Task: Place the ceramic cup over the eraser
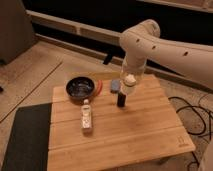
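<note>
item 1. gripper (129, 80), at the end of the white robot arm (150, 45): hangs to the right of the wide black bowl (80, 89) and a little above it, fingers drawn together and clamped on the small glossy whitish ceramic cup (128, 89).
item 2. the cup: held off the board, right of the bowl, its base directly over the top of the small black rectangular eraser (120, 99); whether the two touch cannot be told.
item 3. the eraser: upright, right of the bowl and slightly nearer the camera.
item 4. flat blue-grey squarish pad (114, 86): between the bowl and the eraser, just behind the eraser.
item 5. thin red-orange object (99, 87): against the bowl's right rim; its kind cannot be told.
item 6. slim clear bottle with pale label (87, 115): lying flat just in front of the bowl.
item 7. slatted wooden table (140, 135): carries the bowl and all items above.
item 8. dark floor mat (25, 137): left of the bowl and nearer the camera, beside the table.
</note>
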`<state>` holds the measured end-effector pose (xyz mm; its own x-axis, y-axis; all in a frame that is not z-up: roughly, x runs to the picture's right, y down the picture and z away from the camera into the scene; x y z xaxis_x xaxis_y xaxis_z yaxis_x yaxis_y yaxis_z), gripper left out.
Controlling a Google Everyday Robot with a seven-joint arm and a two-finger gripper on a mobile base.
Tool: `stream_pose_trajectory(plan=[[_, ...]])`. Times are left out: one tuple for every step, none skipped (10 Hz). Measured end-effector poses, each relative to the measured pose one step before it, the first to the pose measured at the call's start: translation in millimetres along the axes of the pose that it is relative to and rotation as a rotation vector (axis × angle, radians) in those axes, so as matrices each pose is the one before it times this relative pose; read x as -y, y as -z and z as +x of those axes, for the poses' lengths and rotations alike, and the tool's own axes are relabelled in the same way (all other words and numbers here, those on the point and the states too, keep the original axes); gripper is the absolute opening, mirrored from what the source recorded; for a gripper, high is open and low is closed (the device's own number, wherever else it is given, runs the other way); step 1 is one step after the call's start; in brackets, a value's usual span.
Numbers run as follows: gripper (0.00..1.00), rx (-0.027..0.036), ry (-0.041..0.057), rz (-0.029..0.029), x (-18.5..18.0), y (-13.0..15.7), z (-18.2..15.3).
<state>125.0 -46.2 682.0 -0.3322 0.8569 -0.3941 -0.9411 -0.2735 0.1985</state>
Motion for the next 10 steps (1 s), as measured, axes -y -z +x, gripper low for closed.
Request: stream_pose_trajectory(plan=[[0.00,-0.00113,-0.00128,0.00046,-1.16,-2.50,0.64],[0.00,-0.00073,0.00006,-0.00064,-0.70,-2.85,0.49],[0.00,0.00416,0.00311,-0.00424,-1.90,-2.06,-0.69],[0.00,0.01082,0.00113,-0.01042,-1.03,-4.30,-3.06],[0.00,0.00563,-0.00075,-0.00495,0.76,-2.22,-1.91],[0.00,0.01066,0.00354,-0.00906,0.71,-3.51,-3.33],[0.00,0.00881,0.00388,-0.01066,-0.42,-2.57,-2.65],[0.00,0.00878,0.00203,-0.01592,-0.21,-4.28,-2.95],[0.00,0.00336,0.00103,-0.01454,-1.37,-3.52,-0.62],[0.00,-0.00410,0.00401,-0.02756,-4.92,-7.69,4.02]])
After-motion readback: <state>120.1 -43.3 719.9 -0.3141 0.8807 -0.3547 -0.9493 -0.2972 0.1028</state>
